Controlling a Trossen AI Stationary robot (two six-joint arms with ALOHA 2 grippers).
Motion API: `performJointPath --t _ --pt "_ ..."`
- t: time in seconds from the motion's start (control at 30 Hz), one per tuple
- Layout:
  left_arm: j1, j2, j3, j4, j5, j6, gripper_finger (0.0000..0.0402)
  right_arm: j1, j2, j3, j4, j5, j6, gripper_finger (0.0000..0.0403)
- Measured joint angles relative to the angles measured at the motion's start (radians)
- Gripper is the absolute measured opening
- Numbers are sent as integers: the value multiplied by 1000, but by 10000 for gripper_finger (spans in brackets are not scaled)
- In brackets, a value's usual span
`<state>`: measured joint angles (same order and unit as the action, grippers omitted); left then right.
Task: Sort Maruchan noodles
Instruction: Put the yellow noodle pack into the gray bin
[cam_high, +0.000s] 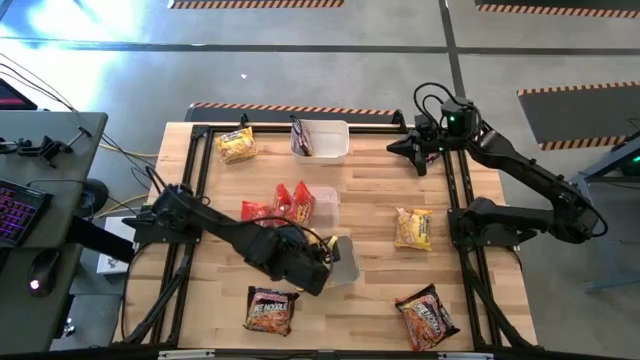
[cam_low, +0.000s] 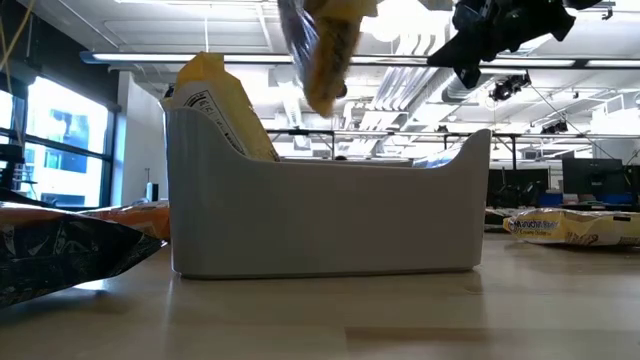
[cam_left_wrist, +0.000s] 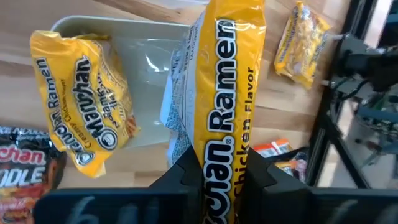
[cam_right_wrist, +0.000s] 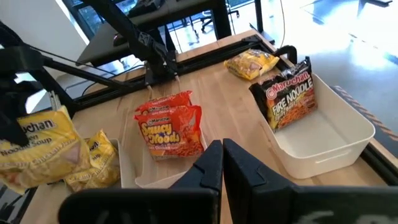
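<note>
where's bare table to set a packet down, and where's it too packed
Free: the wood between the middle tub and the yellow packet on the right, and the strip between the two dark packets at the near edge. Crowded: around the left pincer, shut on a yellow packet over the near tub, beside the red packets.

From overhead you are looking down at a slant on the whole table (cam_high: 400, 190). Low down, you are facing level across it, close to a tub (cam_low: 320, 215) that the left wrist camera is also seeing.
</note>
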<state>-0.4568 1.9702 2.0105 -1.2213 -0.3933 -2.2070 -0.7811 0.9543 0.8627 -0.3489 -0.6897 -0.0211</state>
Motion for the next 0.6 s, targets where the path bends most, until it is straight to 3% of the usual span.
performJointPath --t 0.6 --pt "19 29 0 1 15 172 35 0 0 0 -10 -2 -10 2"
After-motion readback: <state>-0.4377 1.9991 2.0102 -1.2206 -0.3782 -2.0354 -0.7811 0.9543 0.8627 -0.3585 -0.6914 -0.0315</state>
